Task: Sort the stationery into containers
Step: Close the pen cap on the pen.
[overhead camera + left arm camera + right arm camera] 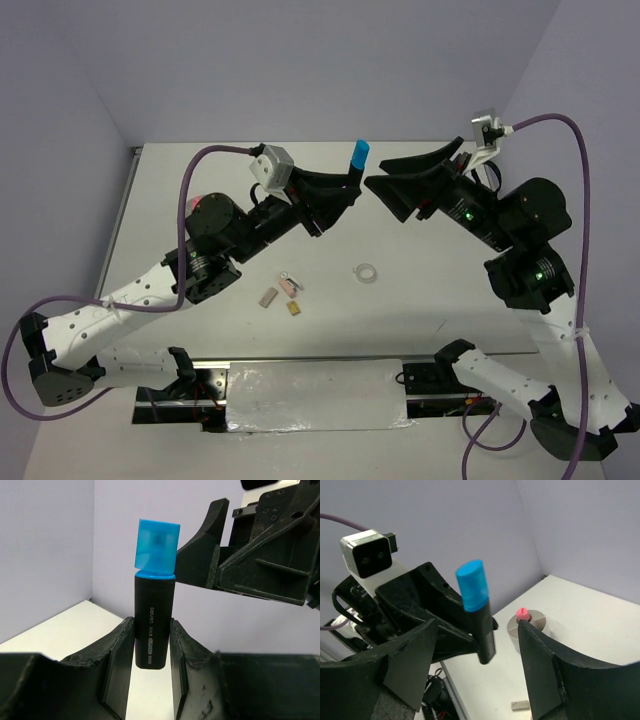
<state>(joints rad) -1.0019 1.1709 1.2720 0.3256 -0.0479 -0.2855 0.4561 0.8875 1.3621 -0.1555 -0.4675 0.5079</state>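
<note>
The left claw pinches a black marker by the lower part of its barrel and holds it upright in the air, blue cap on top (white print runs along the barrel). The right claw faces it with its fingers spread wide. One finger stands on each side of the marker, and neither touches it. Both claws are raised above the far middle of the worktop.

Behind the marker, in the right wrist view, a round white bowl with dividers sits on the worktop. A pink tube stands in it; which compartment cannot be told.

Nearer the arm bases, a clear ring lies flat on the worktop. A tan block lies to its left, with two smaller pieces just beside it.
</note>
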